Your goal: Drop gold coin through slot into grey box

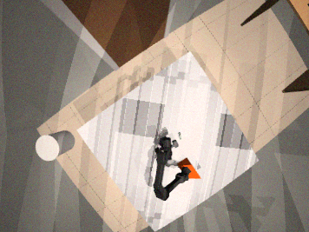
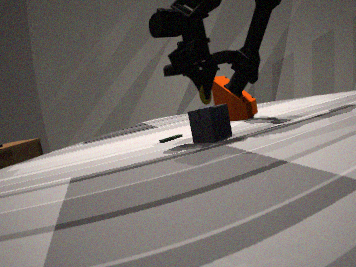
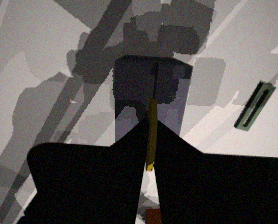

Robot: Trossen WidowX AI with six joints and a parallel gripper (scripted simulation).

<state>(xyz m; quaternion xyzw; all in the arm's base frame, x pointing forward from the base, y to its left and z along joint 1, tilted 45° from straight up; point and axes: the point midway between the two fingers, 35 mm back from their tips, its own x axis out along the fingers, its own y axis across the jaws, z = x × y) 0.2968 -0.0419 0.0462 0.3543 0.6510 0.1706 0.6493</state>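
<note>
My gripper (image 2: 204, 85) (image 3: 149, 124) is shut on the gold coin (image 2: 205, 99) (image 3: 152, 142), which hangs edge-down and shows nearly edge-on in the wrist view. The closed dark-grey box (image 2: 210, 124) (image 3: 132, 82) stands upright just past the fingertips. Its slot (image 3: 155, 77) is a thin dark line in the lid. The coin's far end nearly meets the near visible end of the slot in the wrist view, close to the same line. In the exterior view the coin is just above the box's top edge; its exact height over the lid is unclear. The green holder (image 2: 170, 138) (image 3: 256, 106) is empty.
The arm's orange base (image 1: 193, 172) (image 2: 235, 103) is behind the box in the exterior view. The holder lies to the right of the box in the wrist view. A white cylinder (image 1: 47, 148) stands at the table's left corner. Striped shadows cross the white surface.
</note>
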